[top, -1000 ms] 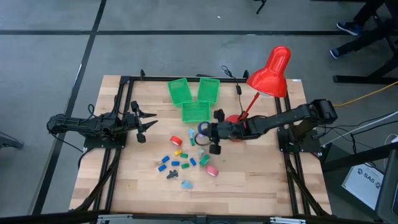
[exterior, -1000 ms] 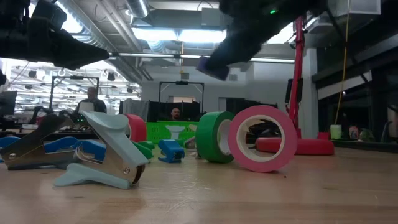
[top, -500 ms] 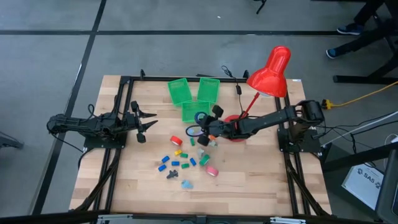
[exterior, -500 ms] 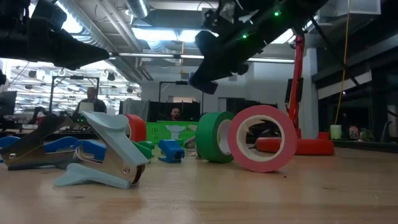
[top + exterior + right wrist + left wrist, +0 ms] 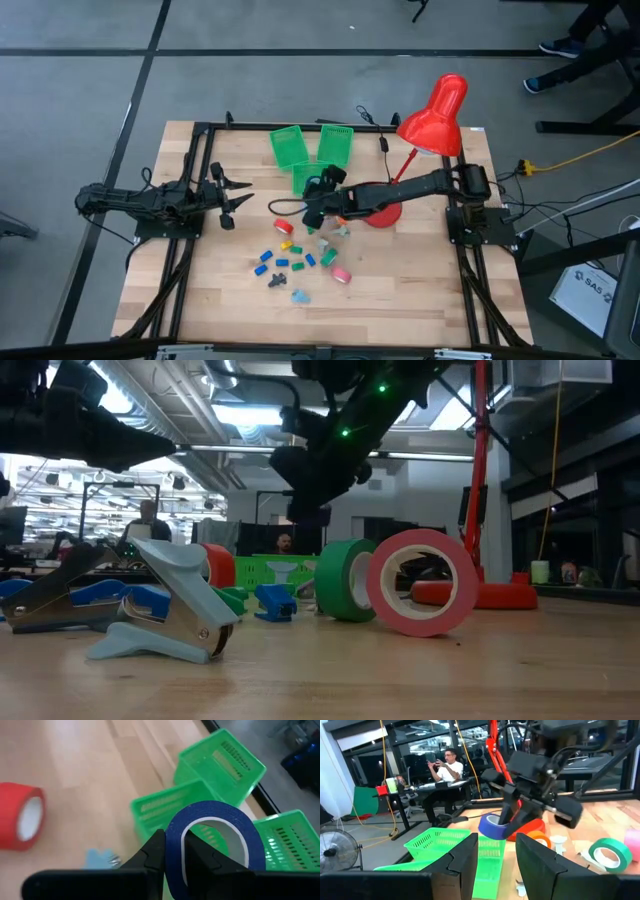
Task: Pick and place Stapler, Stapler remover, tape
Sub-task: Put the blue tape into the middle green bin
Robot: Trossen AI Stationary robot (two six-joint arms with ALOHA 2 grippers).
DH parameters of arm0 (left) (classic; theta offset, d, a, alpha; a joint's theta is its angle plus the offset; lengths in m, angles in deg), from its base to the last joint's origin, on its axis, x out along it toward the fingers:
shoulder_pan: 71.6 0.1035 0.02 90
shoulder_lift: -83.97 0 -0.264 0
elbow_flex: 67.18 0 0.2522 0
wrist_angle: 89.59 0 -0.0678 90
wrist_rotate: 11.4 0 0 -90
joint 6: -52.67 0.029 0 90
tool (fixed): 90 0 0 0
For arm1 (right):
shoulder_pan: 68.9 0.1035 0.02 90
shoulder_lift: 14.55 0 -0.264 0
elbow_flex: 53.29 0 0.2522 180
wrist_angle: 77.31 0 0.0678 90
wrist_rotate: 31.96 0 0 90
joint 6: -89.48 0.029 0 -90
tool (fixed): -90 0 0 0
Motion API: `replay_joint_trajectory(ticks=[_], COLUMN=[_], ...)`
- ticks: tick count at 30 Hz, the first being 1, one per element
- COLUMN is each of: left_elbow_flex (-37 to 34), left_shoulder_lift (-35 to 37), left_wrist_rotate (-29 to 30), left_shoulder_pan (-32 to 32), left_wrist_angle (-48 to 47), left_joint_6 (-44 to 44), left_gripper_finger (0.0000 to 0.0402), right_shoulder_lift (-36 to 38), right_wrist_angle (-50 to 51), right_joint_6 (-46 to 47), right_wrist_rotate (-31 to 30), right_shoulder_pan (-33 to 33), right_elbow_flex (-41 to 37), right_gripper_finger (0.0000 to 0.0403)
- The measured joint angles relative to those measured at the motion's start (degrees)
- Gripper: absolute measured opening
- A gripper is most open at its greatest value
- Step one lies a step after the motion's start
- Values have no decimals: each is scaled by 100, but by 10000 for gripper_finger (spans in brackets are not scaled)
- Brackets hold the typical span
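Grey floor (image 5: 90, 90) crossed by dark lines all around the wooden table (image 5: 400, 300). Bright strip lights (image 5: 255, 415) and pipes overhead. Far behind, desks with seated people (image 5: 148, 520), glass partitions, a green board (image 5: 365, 800) and a fan (image 5: 332, 857) at left. Yellow cable (image 5: 590, 152) trailing off right.

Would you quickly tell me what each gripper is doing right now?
Left gripper: holding nothing, parked at the table's left side.
Right gripper: shut on the blue tape roll, raised by the green baskets.
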Motion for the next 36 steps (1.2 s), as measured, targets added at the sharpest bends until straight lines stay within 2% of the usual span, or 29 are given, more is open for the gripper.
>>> replay_joint_trajectory(ticks=[6,11,23,36], left_elbow_flex=[0,0,0,0], left_shoulder_lift=[-3,-3,-3,-3], left_wrist_rotate=[0,0,0,0], left_shoulder_pan=[0,0,0,0], left_wrist_angle=[-35,-18,-18,-19], left_joint_6=[0,0,-1,0], left_gripper_finger=[127,127,127,128], right_shoulder_lift=[0,-42,-39,-39], right_wrist_angle=[163,225,218,617], right_joint_6=[230,321,311,344], right_wrist_rotate=[46,330,330,347], right_shoulder_pan=[-289,-419,-514,-514], right_elbow_flex=[5,7,7,7], right_gripper_finger=[49,51,100,110])
